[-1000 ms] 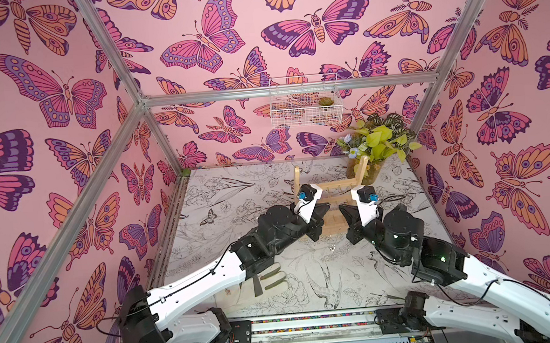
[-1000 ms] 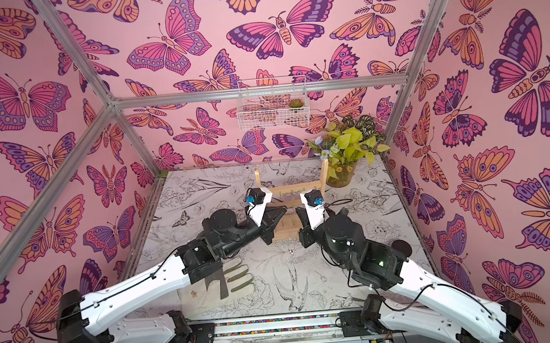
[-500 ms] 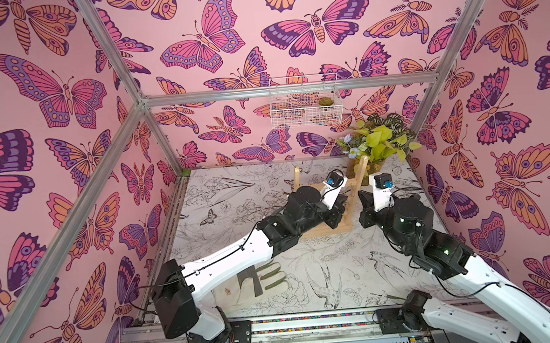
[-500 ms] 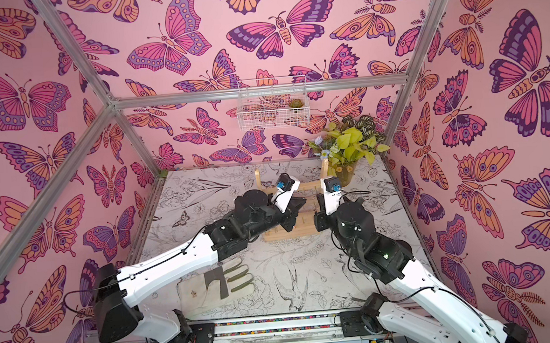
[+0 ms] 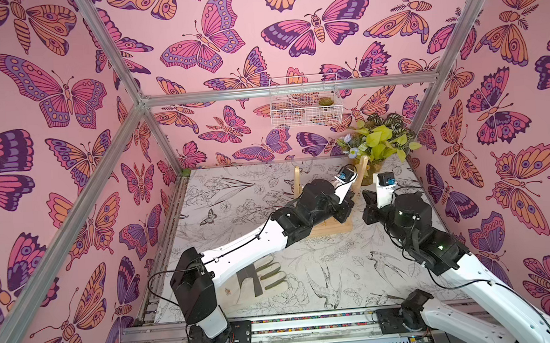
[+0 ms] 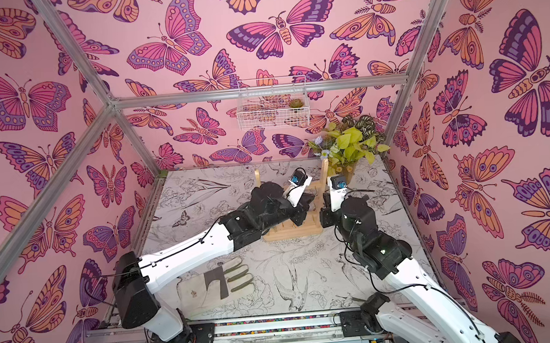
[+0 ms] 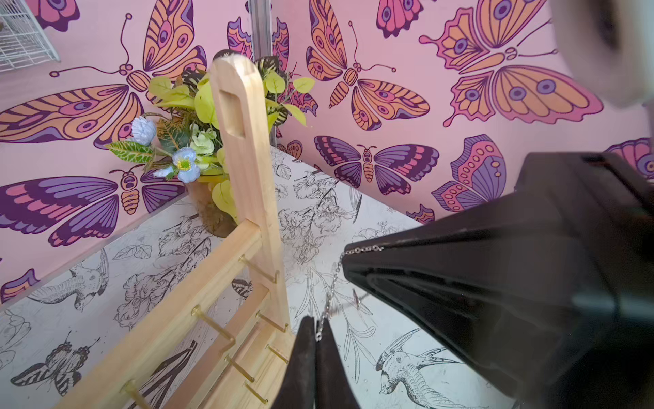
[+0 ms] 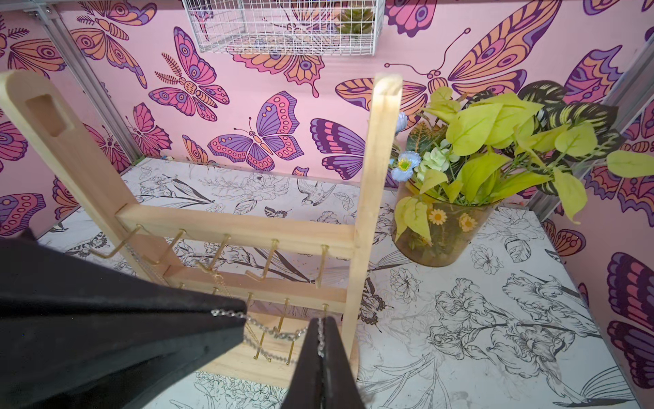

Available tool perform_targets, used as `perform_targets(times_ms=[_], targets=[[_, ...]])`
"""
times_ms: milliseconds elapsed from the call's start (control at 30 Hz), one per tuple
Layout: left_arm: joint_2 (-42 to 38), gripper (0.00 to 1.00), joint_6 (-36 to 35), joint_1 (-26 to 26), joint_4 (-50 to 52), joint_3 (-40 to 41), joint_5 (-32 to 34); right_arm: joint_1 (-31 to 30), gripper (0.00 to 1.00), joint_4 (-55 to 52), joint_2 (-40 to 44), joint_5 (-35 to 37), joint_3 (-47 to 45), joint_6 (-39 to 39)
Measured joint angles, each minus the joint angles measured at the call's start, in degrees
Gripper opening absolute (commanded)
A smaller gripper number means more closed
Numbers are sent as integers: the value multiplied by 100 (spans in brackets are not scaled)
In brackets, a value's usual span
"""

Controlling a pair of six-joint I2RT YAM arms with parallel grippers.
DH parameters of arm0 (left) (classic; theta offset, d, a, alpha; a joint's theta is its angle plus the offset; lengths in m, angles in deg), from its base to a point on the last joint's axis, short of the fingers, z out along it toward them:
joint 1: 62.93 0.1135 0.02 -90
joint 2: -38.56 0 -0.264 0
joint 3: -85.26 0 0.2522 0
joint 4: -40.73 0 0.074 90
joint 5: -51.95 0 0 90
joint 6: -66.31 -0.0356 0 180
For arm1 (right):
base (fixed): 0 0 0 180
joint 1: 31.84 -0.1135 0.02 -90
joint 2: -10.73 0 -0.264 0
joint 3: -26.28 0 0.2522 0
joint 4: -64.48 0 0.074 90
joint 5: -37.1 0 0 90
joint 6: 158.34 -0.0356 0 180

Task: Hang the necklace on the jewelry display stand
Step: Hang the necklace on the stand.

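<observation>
Necklace (image 8: pixel 274 331) stretched btwn left gripper (image 7: pixel 316 329) & right gripper (image 8: pixel 320 329), both jaws pinched shut on it, near jewelry display stand (image 8: pixel 247 226).

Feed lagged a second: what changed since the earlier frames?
Both arms reached farther back and rightward toward the right upright of the jewelry display stand, left claw and right claw carrying the necklace strung between them. Both stayed shut on it; stand, glove and plant unmoved.

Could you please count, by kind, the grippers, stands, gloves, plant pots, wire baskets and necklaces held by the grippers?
grippers: 2, left gripper and right gripper
stand: 1
glove: 1
plant pot: 1
wire basket: 1
necklace, held: 1
total: 7
</observation>
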Motion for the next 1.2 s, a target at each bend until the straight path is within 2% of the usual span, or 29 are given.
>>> perform_targets(times_ms=[333, 900, 1200], targets=[[249, 0, -31, 0, 105, -256, 105, 468, 0, 323, -101, -402, -24, -157], [337, 0, -42, 79, 201, -428, 238, 684, 0, 614, -549, -761, -24, -212], [337, 0, -42, 85, 199, -481, 164, 704, 0, 640, -476, -883, -24, -258]])
